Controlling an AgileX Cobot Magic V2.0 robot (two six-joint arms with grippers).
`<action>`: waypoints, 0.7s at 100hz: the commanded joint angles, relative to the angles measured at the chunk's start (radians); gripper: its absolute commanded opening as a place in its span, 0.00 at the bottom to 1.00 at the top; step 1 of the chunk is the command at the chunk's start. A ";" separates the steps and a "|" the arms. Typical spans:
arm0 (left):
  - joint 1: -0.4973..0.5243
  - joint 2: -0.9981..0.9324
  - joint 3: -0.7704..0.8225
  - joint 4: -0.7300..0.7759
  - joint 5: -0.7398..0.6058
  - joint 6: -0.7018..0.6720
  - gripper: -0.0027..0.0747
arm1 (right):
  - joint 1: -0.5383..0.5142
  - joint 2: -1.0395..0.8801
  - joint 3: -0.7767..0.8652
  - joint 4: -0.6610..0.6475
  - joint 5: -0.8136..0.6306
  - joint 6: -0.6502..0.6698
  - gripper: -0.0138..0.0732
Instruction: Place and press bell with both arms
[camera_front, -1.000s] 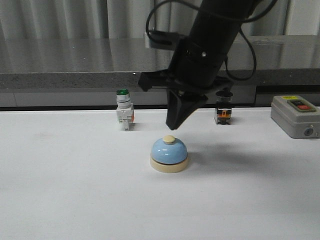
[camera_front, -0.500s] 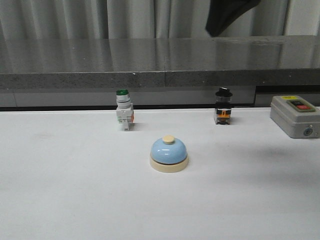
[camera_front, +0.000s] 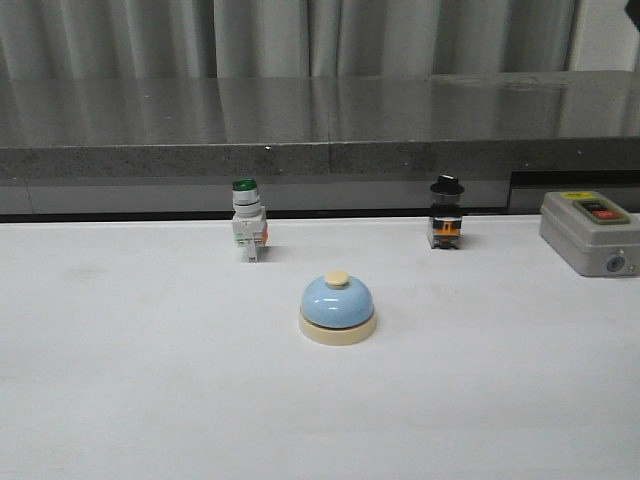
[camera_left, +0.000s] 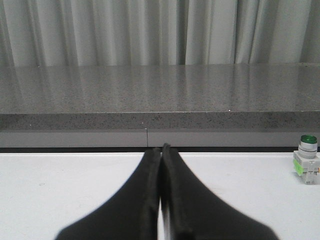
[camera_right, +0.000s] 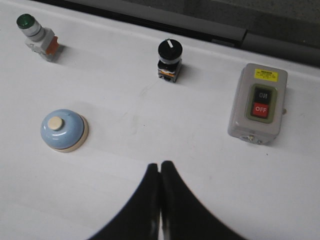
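Bell (camera_front: 338, 308) upright on the table (camera_front: 150, 400), untouched. Both grippers – left (camera_left: 161, 150), right (camera_right: 160, 165) – pinched closed, empty, well clear. For a clean press: straight down onto the knob (camera_front: 338, 279).

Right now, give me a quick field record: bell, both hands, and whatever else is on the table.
bell: upright on the white table, nothing touching it
left hand: shut, empty, above the table
right hand: shut, empty, raised away from the bell
green-capped switch: behind the bell, toward the left
black knob switch: behind, toward the right
grey ON/OFF box: far right
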 joint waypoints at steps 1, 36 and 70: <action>-0.007 -0.030 0.043 -0.001 -0.081 -0.010 0.01 | -0.006 -0.100 0.044 -0.002 -0.094 0.001 0.09; -0.007 -0.030 0.043 -0.001 -0.081 -0.010 0.01 | -0.006 -0.415 0.288 -0.002 -0.225 0.001 0.09; -0.007 -0.030 0.043 -0.001 -0.081 -0.010 0.01 | -0.006 -0.721 0.415 -0.002 -0.229 0.001 0.09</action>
